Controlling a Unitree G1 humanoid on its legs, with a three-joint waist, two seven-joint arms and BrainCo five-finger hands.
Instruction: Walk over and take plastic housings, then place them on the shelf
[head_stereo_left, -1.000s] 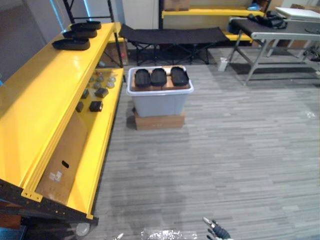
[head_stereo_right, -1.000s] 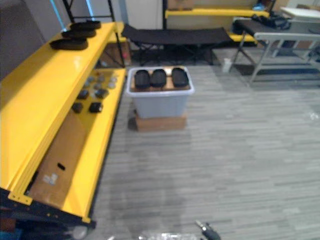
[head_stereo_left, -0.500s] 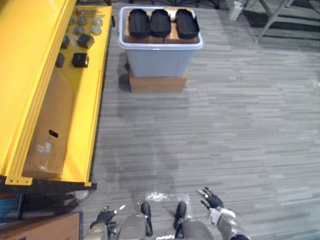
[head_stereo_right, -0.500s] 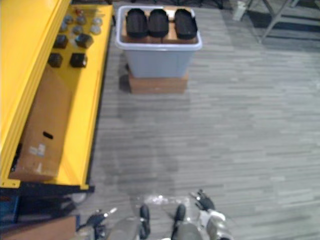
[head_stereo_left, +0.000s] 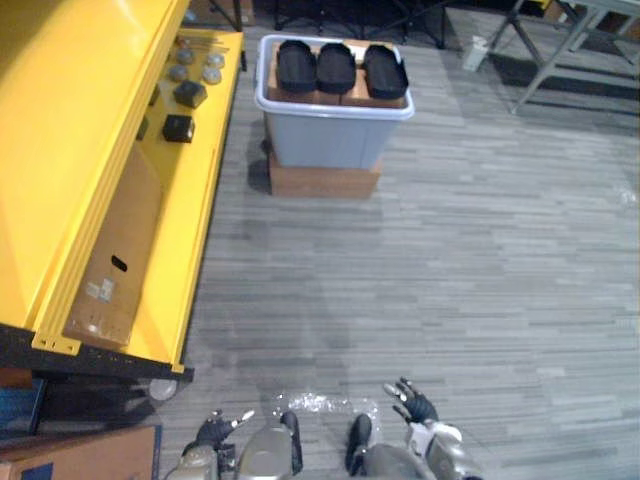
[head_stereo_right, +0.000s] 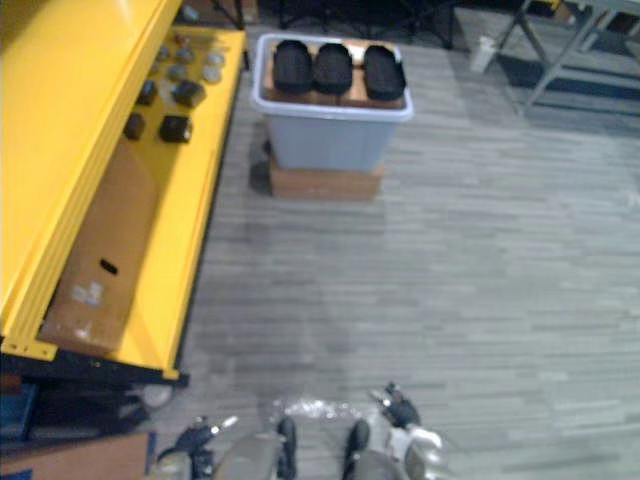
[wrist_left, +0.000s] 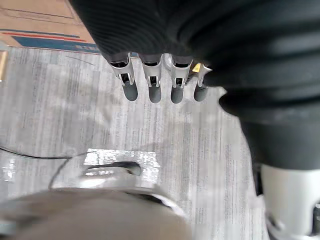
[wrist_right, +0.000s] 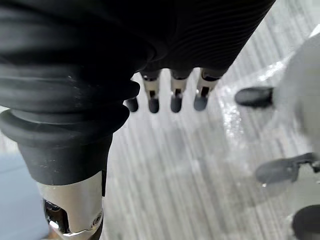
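A flat cardboard sheet (head_stereo_left: 110, 270) lies at left. A white cup (head_stereo_left: 474, 52) stands upper right on the grey plank floor (head_stereo_left: 480, 260).

Nothing here is legible to me: the white label (head_stereo_left: 99, 291) on the flat cardboard box (head_stereo_left: 120, 235) lying in the yellow shelf (head_stereo_left: 60, 150) is too small, and the blue printed stripe (wrist_left: 50, 44) on another carton (wrist_left: 35, 20) is blurred.
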